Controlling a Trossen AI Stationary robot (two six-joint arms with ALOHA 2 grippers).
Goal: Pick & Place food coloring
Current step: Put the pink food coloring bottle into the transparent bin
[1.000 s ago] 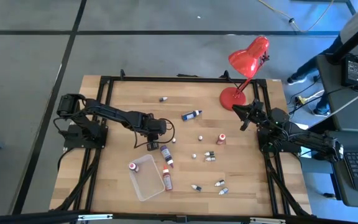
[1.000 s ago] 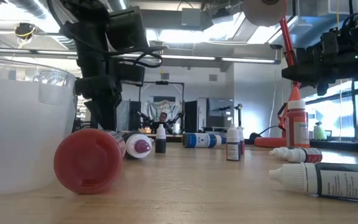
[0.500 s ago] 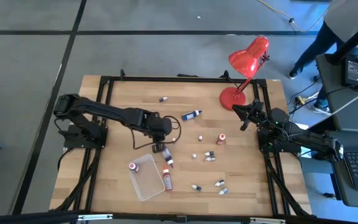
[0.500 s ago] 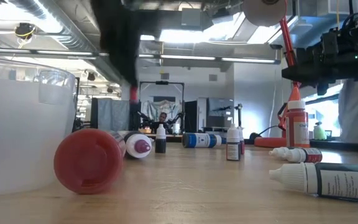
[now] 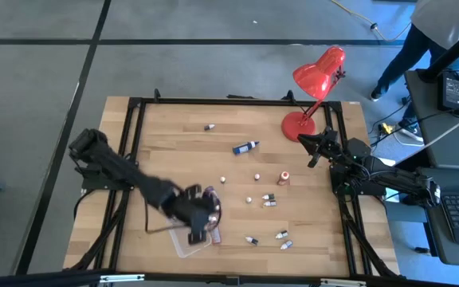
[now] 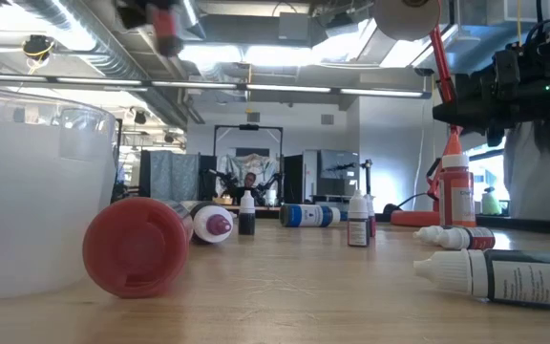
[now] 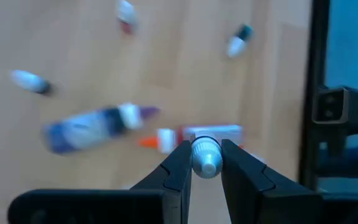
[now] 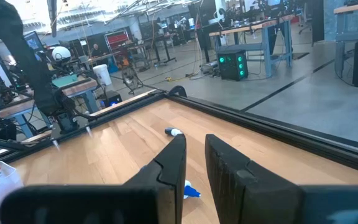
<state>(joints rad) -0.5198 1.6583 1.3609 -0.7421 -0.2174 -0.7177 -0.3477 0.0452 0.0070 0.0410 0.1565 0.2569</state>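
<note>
My left gripper [image 5: 199, 229] hangs above the table's near left part, over the clear tray [image 5: 183, 245], shut on a tiny food coloring bottle [image 7: 205, 157] with a pale cap. In the low view it shows blurred at the picture's top, with red between the fingers [image 6: 167, 19]. Under it a blue-purple bottle [image 7: 92, 127] and a red bottle [image 7: 197, 133] lie on their sides on the wood. My right gripper [image 5: 317, 148] hangs still, slightly open, at the table's right edge, holding nothing. My left gripper pinches the small bottle between its two fingers [image 7: 180, 163], one on each side just under the pale cap [image 7: 205, 149]. The fingers slant down from above. The cap end faces the wrist and the fingers hide the body. The bottle is lifted clear of the table.
Loose bottles lie scattered over the middle and right of the table, among them a blue one [image 5: 245, 147], an upright red one [image 5: 283, 177] and small ones [image 5: 281, 236]. A red desk lamp [image 5: 317, 80] stands at the far right. Black frame rails [image 5: 134, 143] border the table. A person [image 5: 429, 32] stands beyond the far right corner.
My left gripper has swung from the table's middle toward the near edge and risen, staying shut on the small bottle. It now hangs over the tray. In the low view it has climbed to the picture's top. The bottles on the table have stayed put.
</note>
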